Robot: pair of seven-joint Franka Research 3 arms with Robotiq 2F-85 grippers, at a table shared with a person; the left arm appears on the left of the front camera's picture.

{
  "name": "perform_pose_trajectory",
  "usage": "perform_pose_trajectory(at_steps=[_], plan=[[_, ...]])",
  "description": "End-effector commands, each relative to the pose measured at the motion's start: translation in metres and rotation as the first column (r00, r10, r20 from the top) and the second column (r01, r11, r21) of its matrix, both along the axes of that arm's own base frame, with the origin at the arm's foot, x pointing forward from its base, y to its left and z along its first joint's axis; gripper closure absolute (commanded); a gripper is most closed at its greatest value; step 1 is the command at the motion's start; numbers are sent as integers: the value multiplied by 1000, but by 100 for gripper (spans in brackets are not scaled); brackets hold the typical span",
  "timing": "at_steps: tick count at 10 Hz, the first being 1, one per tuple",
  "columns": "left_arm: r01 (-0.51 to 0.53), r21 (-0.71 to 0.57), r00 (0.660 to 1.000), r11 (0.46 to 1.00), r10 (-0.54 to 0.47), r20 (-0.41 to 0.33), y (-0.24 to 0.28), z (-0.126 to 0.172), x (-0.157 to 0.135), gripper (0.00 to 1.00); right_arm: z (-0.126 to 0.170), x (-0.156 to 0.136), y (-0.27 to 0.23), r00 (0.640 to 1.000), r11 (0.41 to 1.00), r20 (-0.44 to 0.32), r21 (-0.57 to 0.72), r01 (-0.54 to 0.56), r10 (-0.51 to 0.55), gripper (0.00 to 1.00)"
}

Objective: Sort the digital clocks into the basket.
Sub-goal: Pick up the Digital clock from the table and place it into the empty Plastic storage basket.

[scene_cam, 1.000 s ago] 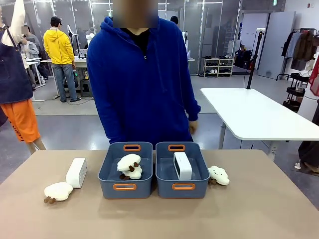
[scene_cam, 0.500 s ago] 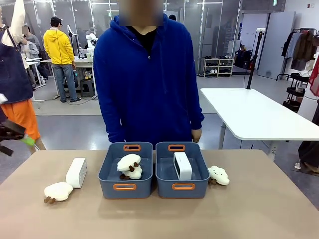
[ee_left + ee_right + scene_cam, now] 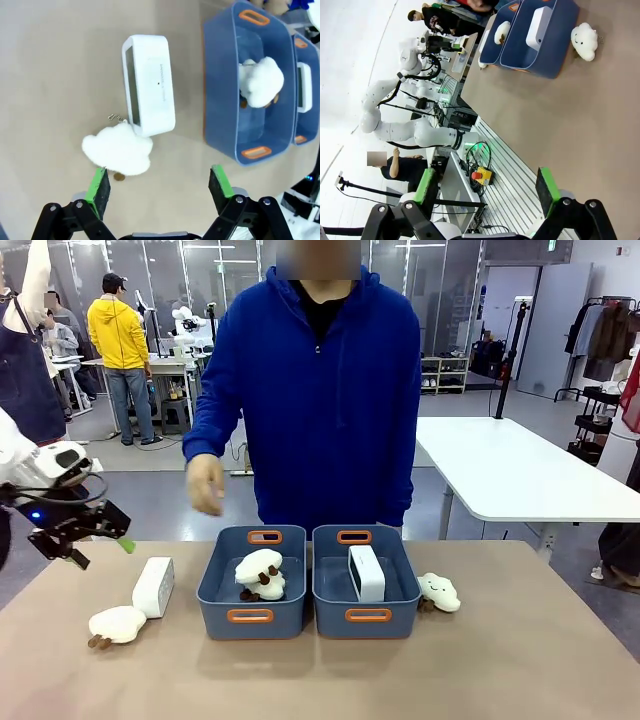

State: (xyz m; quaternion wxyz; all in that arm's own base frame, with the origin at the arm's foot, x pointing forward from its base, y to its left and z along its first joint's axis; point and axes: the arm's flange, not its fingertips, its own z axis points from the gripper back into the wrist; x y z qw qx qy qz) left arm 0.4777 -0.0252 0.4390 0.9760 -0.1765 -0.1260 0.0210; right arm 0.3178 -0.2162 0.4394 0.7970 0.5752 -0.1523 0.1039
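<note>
Left tool (image 3: 100,550) up above the left edge of the tabletop (image 3: 520,660), green pads spread wide apart, nothing between them. Below it, seen down along its fingers: the loose digital clock (image 3: 153,586), upright on the tabletop, left of the left basket (image 3: 212,575) and apart from it, screen side turned away from the baskets. At the clock's near corner a cream plush cloud (image 3: 117,624), touching it or nearly so; hard to tell from above.

Right tool (image 3: 486,187) likewise spread wide and empty, held back off the near side of the tabletop, well apart from every item.

Second digital clock (image 3: 366,572) standing on edge inside the right basket (image 3: 400,575), roughly along its middle, clear of the walls. In the left basket, another plush cloud (image 3: 260,574). A third plush cloud (image 3: 438,591) on the tabletop just beside the right basket's right wall. Baskets side by side, long walls together, orange-rimmed handle slots at near and far ends.

At the far side, a person in a blue hooded top (image 3: 320,390), one hand (image 3: 205,484) raised and loosely curled, above and behind the left basket.
</note>
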Motion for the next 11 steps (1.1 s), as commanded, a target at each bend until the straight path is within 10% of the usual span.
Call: perform_pose_trajectory(at_steps=[1,6,9,11], plan=[[-31,17,999,999,31,18,-15,-2,7,0,-1,-3,1,1000,1000,17,-7,-7,7,0],[-3,-409,958,913,120,261,169,119,-147,0,-1,-3,1,1000,1000,17,-7,-7,7,0],[-14,-544,854,839,293,429,223,115,-208,0,-1,-3,1,1000,1000,17,-7,-7,7,0],[-16,-552,847,834,305,436,227,105,-216,0,-1,-3,1,1000,1000,17,-7,-7,7,0]])
